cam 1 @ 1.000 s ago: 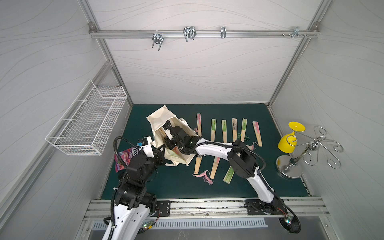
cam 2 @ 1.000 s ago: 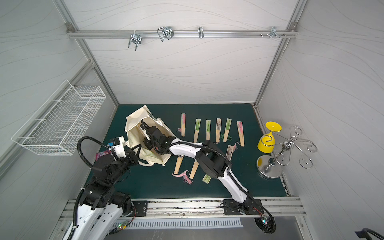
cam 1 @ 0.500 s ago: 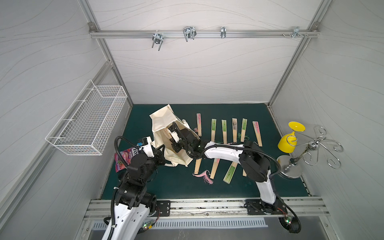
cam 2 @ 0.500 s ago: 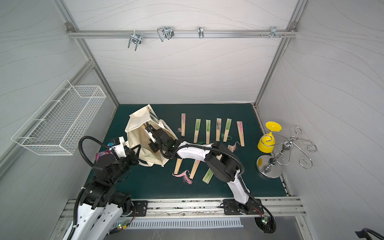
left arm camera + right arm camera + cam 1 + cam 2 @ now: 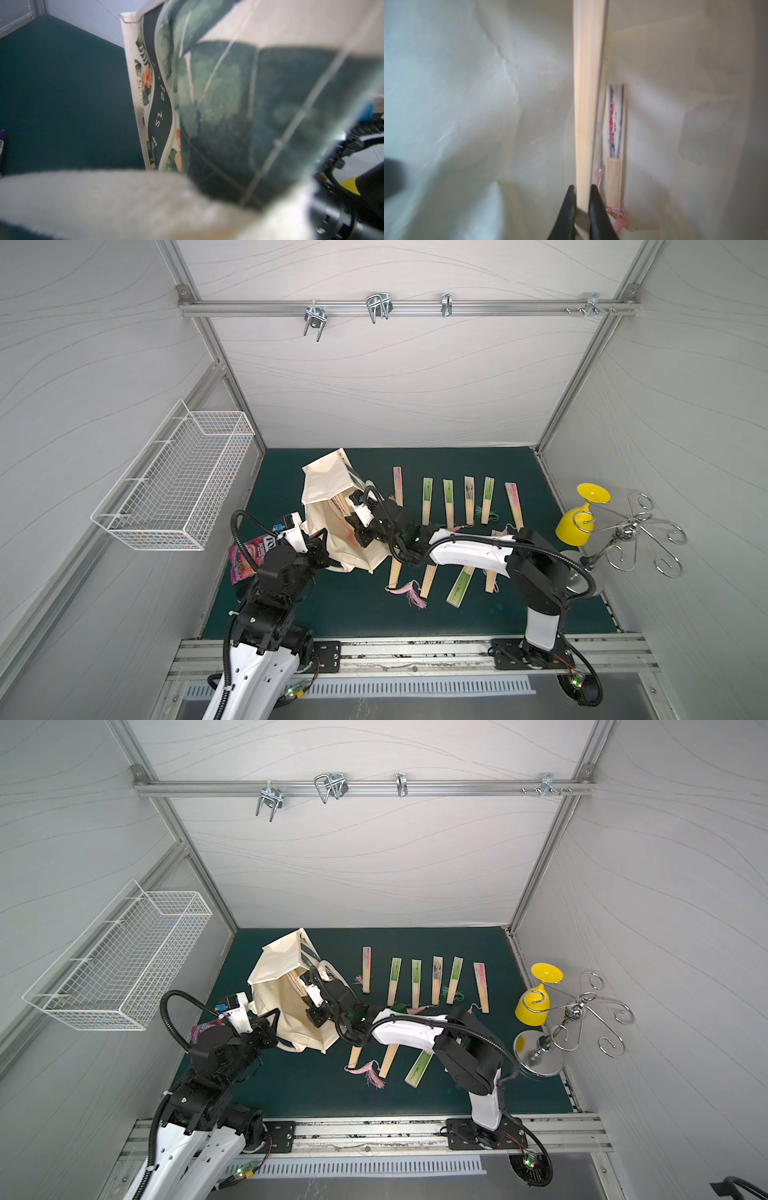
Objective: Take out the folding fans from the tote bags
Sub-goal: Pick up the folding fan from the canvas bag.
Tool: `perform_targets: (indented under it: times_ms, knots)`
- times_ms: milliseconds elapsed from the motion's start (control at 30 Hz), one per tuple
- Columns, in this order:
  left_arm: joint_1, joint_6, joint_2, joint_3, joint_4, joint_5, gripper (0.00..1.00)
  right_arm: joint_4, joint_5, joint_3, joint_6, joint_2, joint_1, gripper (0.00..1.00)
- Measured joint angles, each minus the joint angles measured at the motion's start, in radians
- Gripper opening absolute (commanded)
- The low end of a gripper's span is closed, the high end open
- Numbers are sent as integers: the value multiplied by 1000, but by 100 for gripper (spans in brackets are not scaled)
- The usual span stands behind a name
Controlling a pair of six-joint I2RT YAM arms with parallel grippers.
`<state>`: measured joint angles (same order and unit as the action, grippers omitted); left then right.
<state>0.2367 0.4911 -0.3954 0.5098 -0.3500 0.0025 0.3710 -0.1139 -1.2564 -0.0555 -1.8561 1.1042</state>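
Observation:
The cream tote bag (image 5: pixel 328 493) (image 5: pixel 278 973) stands tilted on the green mat, and its dark green printed side (image 5: pixel 239 104) fills the left wrist view. My left gripper (image 5: pixel 322 541) sits at the bag's near edge, shut, with a blurred cream strap (image 5: pixel 104 197) hiding its jaws. My right gripper (image 5: pixel 582 187) is inside the bag, shut on the pale bamboo rib of a folding fan (image 5: pixel 588 83). Another fan (image 5: pixel 615 124), inked red and black with a pink tassel, lies against the bag's inner wall. Several fans (image 5: pixel 448 502) lie on the mat.
A white wire basket (image 5: pixel 174 485) hangs on the left wall. A pink snack packet (image 5: pixel 249 556) lies beside the left arm. At the right edge are a yellow cup (image 5: pixel 582 514) and a chrome hook stand (image 5: pixel 623 531). Several fans (image 5: pixel 460 591) lie under the right forearm.
The right gripper has closed on the fan inside the bag, and that arm's elbow has swung right and down. The bag's top has shifted slightly right. The left arm has not moved.

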Motion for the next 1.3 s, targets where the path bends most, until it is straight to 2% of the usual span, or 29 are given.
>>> perform_targets:
  times_ms: [600,800,1133,1300]
  knots:
    - [0,-13,-38,2,24,-36,0,54,46,177,101,300,67,10]
    - [1,-25,-73,2,43,-69,0,56,66,189,117,441,80,3]
    - [1,-63,-112,15,52,-119,0,-1,79,191,106,601,78,3]
    - [2,-92,-117,68,-13,-154,0,-102,106,158,40,643,21,3]
